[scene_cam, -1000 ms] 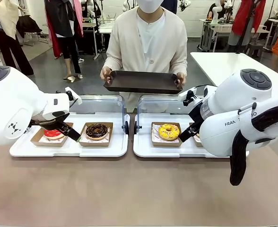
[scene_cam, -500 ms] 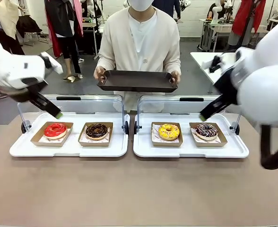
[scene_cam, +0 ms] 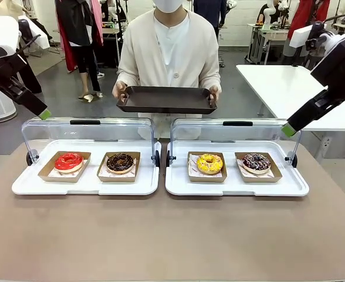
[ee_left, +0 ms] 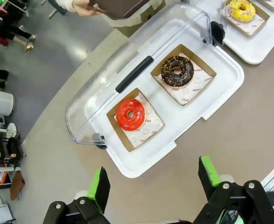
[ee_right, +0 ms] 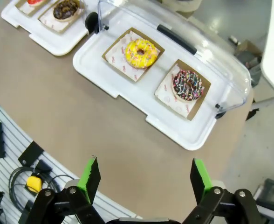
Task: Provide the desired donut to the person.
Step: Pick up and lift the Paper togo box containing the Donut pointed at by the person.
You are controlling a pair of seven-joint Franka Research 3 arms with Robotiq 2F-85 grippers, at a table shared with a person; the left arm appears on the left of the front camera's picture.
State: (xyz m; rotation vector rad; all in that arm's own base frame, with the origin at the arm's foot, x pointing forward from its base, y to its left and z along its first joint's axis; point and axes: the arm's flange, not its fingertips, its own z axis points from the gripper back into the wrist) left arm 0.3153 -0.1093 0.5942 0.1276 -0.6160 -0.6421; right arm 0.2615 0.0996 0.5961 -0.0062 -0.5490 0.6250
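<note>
Left tool [scene_cam: 42,111]: raised high above the left end of the tabletop [scene_cam: 161,235], fingers spread wide, nothing between them (the left wrist view [ee_left: 153,179] shows the gap clearly).
Right tool [scene_cam: 288,129]: raised above the right end, fingers likewise wide apart and holding nothing [ee_right: 144,177].
Donuts: four, each in an open paper box. The red donut [scene_cam: 68,161] and chocolate donut [scene_cam: 120,161] sit in the left case [scene_cam: 20,187]. The yellow donut [scene_cam: 209,163] and sprinkled donut [scene_cam: 256,161] sit in the right case [scene_cam: 296,188].
Desired donut: cannot tell. The person [scene_cam: 166,53] has both hands on a dark tray [scene_cam: 165,100] and points at nothing.
Key relation: every donut lies below its tool and toward the middle. The left tool is nearer the red and chocolate donuts; the right tool is nearer the yellow and sprinkled ones.
Delivery path: the dark tray is held beyond the cases, near the middle, above the raised clear lids [scene_cam: 90,132]. In my judgement, a carried donut must pass over those lids.
Axis: the donuts are round, so no long axis governs the grasp. Each case runs left to right.
Front view: shows tool height, the person and the dark tray.
Wrist views: show the donuts from above, the red [ee_left: 130,114] and chocolate [ee_left: 177,71] pair, the yellow [ee_right: 140,53] and sprinkled [ee_right: 188,85] pair, and their boxes lying diagonal to the fingers.
</note>
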